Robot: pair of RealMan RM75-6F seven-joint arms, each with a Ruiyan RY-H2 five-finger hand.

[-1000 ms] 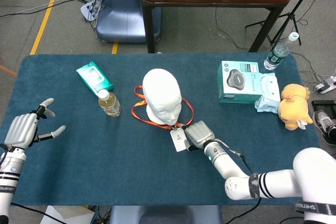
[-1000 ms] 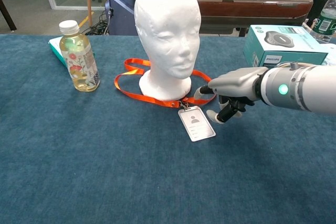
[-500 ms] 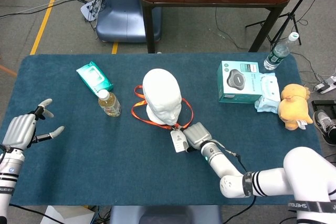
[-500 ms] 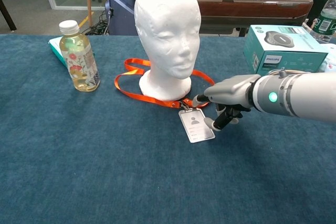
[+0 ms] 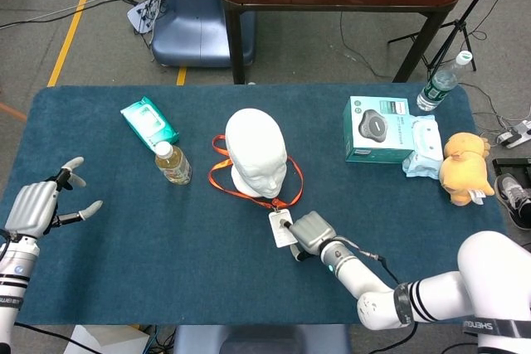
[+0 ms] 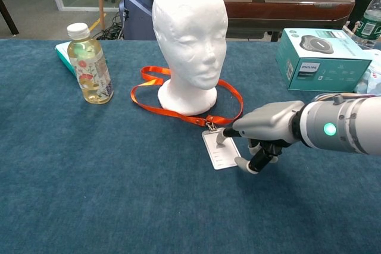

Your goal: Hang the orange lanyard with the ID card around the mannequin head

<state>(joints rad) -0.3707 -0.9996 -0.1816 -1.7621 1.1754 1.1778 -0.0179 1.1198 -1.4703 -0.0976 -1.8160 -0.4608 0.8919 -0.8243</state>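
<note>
The orange fabric lanyard (image 6: 184, 108) lies flat on the blue-carpeted counter (image 6: 119, 194), looped around the base of the white foam mannequin head (image 6: 189, 34), which stands upright near the middle of the counter; the white rectangular ID card (image 6: 218, 149) clipped to the strap rests on the side of the head nearer the counter's front edge. The right hand (image 6: 262, 132) is at the card, one fingertip pressing on its upper face and another finger curled at its lower right corner, so it looks to be pinching or pinning the card, though a firm hold cannot be confirmed from either view. The left hand (image 5: 37, 205) hovers with fingers spread and nothing in it, over the counter's left edge, well apart from everything. Since the strap circles only the base, the step in hand seems to be sliding the card toward the counter's front edge. A flat card on carpet is hard to lift, so tilting one edge up against the pile before closing the fingers should help. Any pull ought to be gentle and upward: the foam head probably weighs little and could tip or slide, with the clear plastic bottle of yellow drink (image 6: 89, 63) standing near its other side.
</note>
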